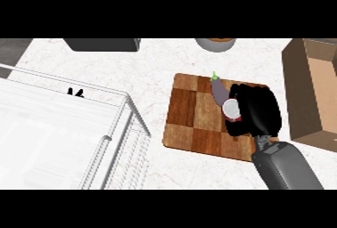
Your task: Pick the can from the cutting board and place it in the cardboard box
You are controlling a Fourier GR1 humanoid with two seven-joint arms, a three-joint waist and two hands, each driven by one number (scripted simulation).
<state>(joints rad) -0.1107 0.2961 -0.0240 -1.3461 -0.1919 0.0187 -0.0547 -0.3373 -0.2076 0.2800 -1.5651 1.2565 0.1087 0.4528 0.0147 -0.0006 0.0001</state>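
Right hand curled round the can near the cutting board's middle, beside an eggplant. We note bare tabletop before the cardboard box. Left hand shows fingers straight behind the dish rack.

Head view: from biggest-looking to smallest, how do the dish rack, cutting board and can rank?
1. dish rack
2. cutting board
3. can, clearly the smallest, though the right hand curled round it hides part of it.
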